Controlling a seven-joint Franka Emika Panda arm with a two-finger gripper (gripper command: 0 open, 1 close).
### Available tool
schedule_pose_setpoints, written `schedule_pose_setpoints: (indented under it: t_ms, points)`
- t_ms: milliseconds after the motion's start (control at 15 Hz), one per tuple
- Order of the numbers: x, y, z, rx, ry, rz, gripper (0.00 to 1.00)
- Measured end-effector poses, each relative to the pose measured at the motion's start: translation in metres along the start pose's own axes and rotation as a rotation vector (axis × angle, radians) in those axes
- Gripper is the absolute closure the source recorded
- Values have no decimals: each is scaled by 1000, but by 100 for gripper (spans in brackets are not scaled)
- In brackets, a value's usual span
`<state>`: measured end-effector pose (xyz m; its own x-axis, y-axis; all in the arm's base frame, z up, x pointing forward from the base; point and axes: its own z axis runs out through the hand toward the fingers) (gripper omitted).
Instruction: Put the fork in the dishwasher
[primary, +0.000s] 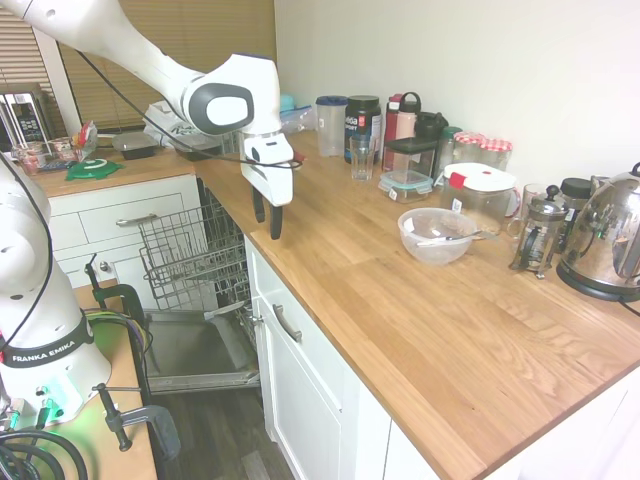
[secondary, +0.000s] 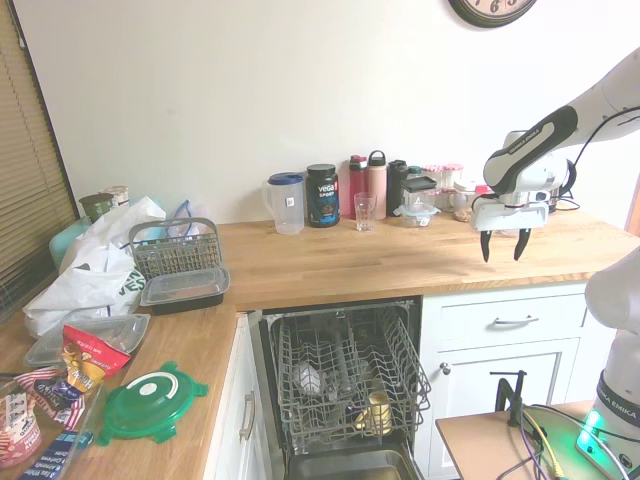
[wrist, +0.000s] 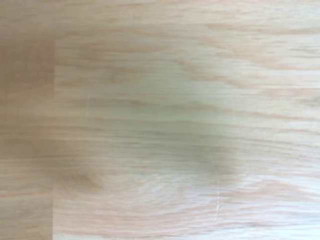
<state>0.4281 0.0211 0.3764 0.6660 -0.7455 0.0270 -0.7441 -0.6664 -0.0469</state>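
Wooden worktop (primary: 420, 300) runs along the white wall of a kitchen and fills the whole blurred wrist view. Above its front edge, near the open dishwasher (secondary: 345, 385), hangs the end effector (primary: 267, 222) with fingers spread and nothing between them, pointing down. Well apart from it, further along the worktop, the fork (primary: 447, 238) lies inside a clear plastic bowl (primary: 437, 235), its handle resting over the rim. The dishwasher's wire rack (primary: 190, 250) is pulled out above the lowered door (primary: 195, 350).
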Motion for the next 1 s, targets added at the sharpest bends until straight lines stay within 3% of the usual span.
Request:
schedule_pose_setpoints:
  t_ms: [133,267,467,667,800,1000]
  points:
    - [0,0,1,-9,4,-1,0]
    - [1,0,-12,18,35,21,0]
    - [-2,11,-74,132,118,64,0]
    - [6,31,-138,248,201,167,0]
    - [38,33,-156,291,193,244,0]
    - [118,36,-151,330,145,379,0]
